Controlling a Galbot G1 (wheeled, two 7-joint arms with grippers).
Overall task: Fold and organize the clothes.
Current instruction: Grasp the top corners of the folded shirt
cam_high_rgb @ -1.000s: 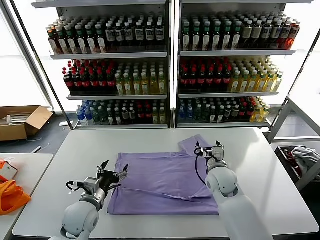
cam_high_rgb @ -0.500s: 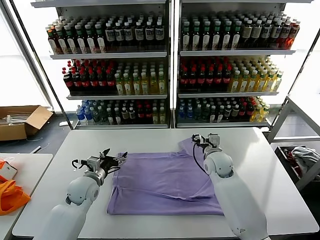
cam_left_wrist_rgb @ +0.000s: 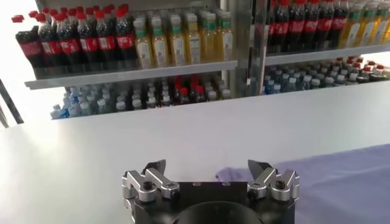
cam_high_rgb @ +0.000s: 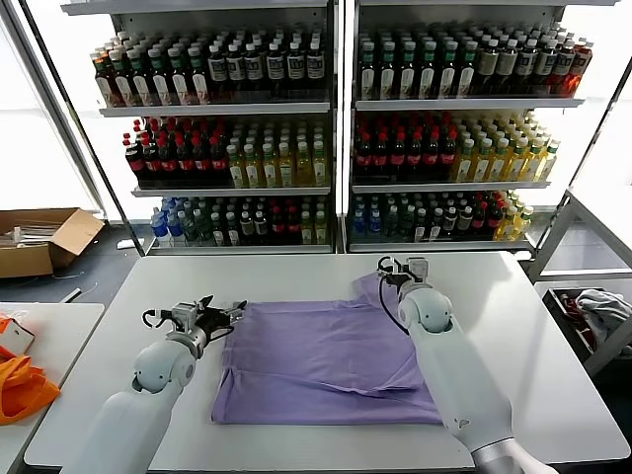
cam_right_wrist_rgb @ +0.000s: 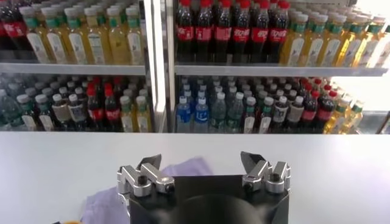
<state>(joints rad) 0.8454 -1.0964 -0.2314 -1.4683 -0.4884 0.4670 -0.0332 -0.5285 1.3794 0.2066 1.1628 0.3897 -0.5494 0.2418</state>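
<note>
free: bare table [cam_high_rgb: 533, 326] around T-shirt [cam_high_rgb: 316, 360] | obstacle: bottle shelves [cam_high_rgb: 336, 188] behind far edge

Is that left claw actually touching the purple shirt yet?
Cannot tell. The left end effector is open at the T-shirt corner in the head view; neither that nor the left wrist view shows contact or a gap.

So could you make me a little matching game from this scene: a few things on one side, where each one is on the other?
Things:
1. T-shirt
2. left gripper
3. right gripper
4. cardboard box

Places:
A. on the floor, left of the table
B. at the shirt's far left corner, open
C. spread flat on the white table
D. at the shirt's far right sleeve, open

Pairs: 1-C, 2-B, 3-D, 4-A
</note>
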